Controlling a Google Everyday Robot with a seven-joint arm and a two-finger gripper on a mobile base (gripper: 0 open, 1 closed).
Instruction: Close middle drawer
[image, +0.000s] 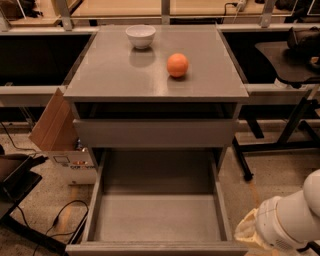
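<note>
The middle drawer (157, 217) is standing pulled far out of the grey bench (115, 75), its bare grey interior lying open and its front edge running along the bottom of the view. Above it, the top drawer front (155, 132) is sitting just under the bench top. A white bowl (140, 36) is resting near the back of the top, and an orange (177, 65) is sitting to its right and nearer the front, apart from it. The claw (246, 234) is hanging at the lower right, just beside the drawer's right front corner, on the white arm (290, 220); it is closed; whether it is touching the drawer I cannot tell. A cardboard box (52, 125) is leaning at the bench's left side, with black cables (65, 215) trailing over the floor
</note>
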